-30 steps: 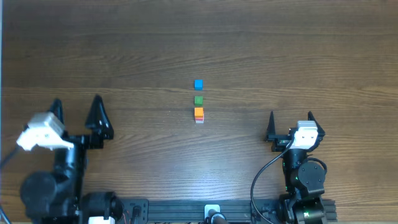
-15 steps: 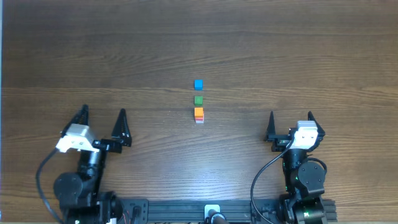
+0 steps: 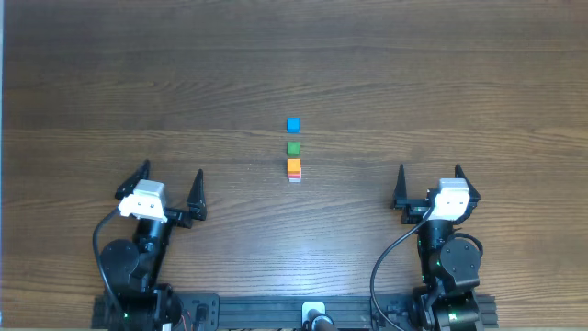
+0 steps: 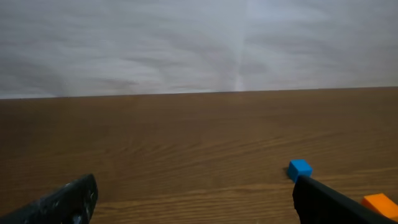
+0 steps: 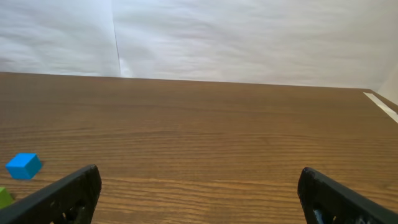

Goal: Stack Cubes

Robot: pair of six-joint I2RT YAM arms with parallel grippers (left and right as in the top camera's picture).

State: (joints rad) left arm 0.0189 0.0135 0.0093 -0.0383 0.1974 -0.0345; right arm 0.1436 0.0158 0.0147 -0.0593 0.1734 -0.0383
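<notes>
**Two idle arms, three small cubes lined up at table centre**

Top view: a brown wooden table. Just above the middle of the frame, three small cubes stand in a short vertical column, close together but apart: a blue cube uppermost, a green cube below it, and an orange cube lowest. A pale sliver shows under the orange one, possibly another cube it already sits on; it is too small to tell. The left gripper sits at lower left and the right gripper at lower right. Both have their fingers spread wide and hold nothing, and both are well apart from the cubes.

Left wrist view: between the wide-set dark fingers lies bare table. The blue and orange cubes stand beside one finger, and a white wall rises behind.

Right wrist view: the fingers are equally wide, with the blue cube and an edge of the green one nearby.

The cubes look rigid, light and smooth-faced, so they should take a square pinch on two opposite sides. The neighbours crowd each cube along the column, so closing across the line seems safer. A careless nudge could topple the orange one.
</notes>
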